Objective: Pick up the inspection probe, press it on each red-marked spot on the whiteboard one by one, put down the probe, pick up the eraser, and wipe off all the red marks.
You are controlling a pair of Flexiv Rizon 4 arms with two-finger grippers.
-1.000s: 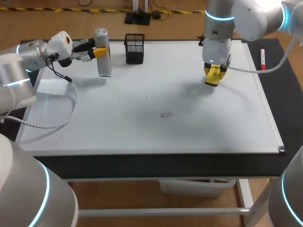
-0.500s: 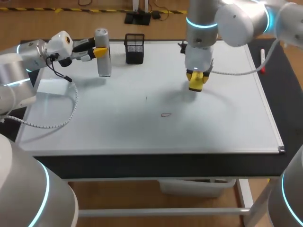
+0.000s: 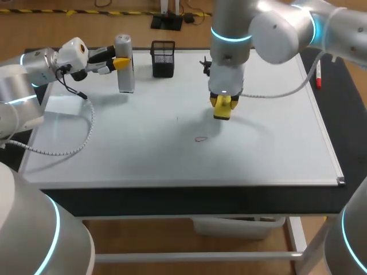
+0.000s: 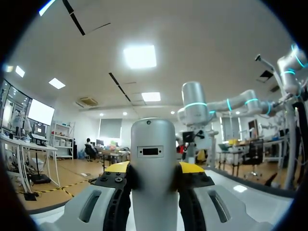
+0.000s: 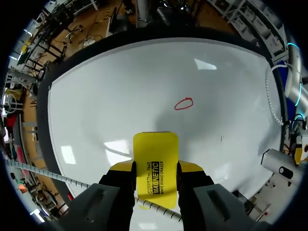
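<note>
My right gripper (image 3: pixel 222 109) is shut on a yellow eraser (image 5: pixel 155 159) and hangs over the middle of the whiteboard (image 3: pixel 275 149). One red oval mark (image 3: pixel 200 138) lies on the board, left of and nearer the front than the eraser; the right wrist view has the red mark (image 5: pixel 183 103) just ahead of the eraser. My left gripper (image 3: pixel 122 62) is shut on the grey upright inspection probe (image 3: pixel 124 70), whose foot hangs above the board at the back left. The probe (image 4: pixel 154 168) fills the space between the left fingers (image 4: pixel 115 168).
A black mesh pen holder (image 3: pixel 163 58) stands at the back of the board, right of the probe. A red marker (image 3: pixel 318 73) lies off the board's right edge. A thin dark stroke (image 3: pixel 177 119) shows on the board near its middle.
My right arm has carried the eraser leftward and toward the front, from the board's right half to behind and right of the red mark. The left arm and probe have stayed still.
</note>
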